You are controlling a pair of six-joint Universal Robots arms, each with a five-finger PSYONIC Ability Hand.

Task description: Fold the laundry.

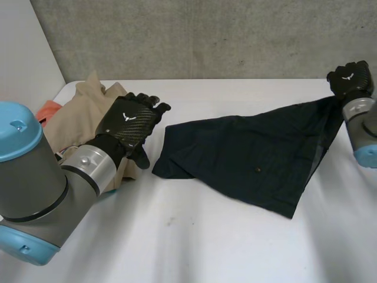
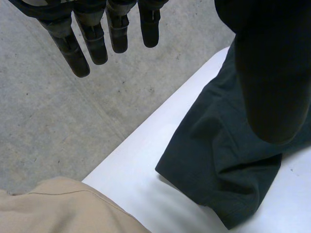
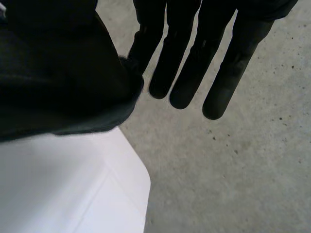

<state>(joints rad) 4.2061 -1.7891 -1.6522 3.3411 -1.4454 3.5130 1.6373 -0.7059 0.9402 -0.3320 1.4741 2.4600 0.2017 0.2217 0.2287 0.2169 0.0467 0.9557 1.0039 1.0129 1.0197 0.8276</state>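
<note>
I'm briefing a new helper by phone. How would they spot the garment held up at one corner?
On the white table, look right of the tan clothes heaped at the far left corner. The dark garment lies spread in the middle, one corner lifted by the right robot hand. Its neighbours, the tan clothes and a coral cloth, are bunched; it alone is near-black and spread out.

Setting: robot lab or test cell. Evidence: plain white bench [image 1: 194, 247]; bare grey concrete wall [image 1: 206, 35] behind it; speckled concrete floor [image 3: 233, 170] below. Two grey machine arms with light-blue caps stand at the bench — left arm [image 1: 35, 188], right arm [image 1: 362, 127].
</note>
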